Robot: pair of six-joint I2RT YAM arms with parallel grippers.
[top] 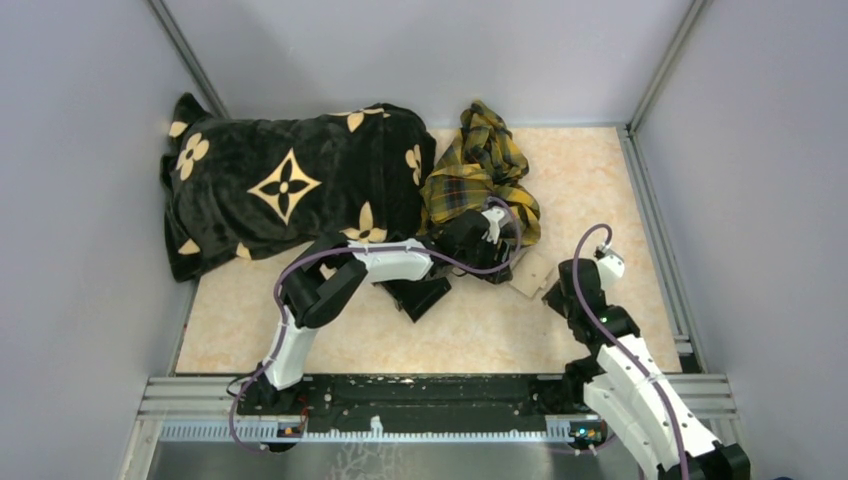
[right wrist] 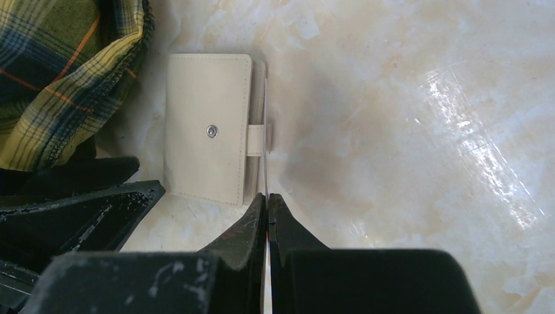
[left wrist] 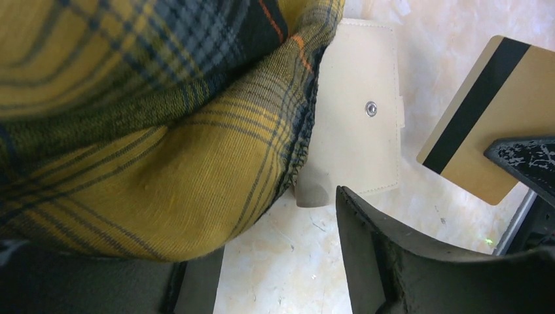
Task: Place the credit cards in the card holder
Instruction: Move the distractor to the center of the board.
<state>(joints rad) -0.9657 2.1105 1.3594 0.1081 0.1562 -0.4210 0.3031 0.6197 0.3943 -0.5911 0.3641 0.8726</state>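
Black plush blanket (top: 290, 185) patterned with tan flowers is lying at far left, a yellow plaid cloth (top: 480, 170) bunching beside it. The left gripper (top: 498, 258) is hovering released and empty at the cloth's edge. The beige square card holder (right wrist: 209, 131) is lying closed on the marbled table (right wrist: 425, 131), one edge hidden by the cloth. The right gripper (right wrist: 268, 203) is clenching a gold credit card (left wrist: 484, 118) just beside its tab.

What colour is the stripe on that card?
Black, across a gold card; the left wrist view shows it best.
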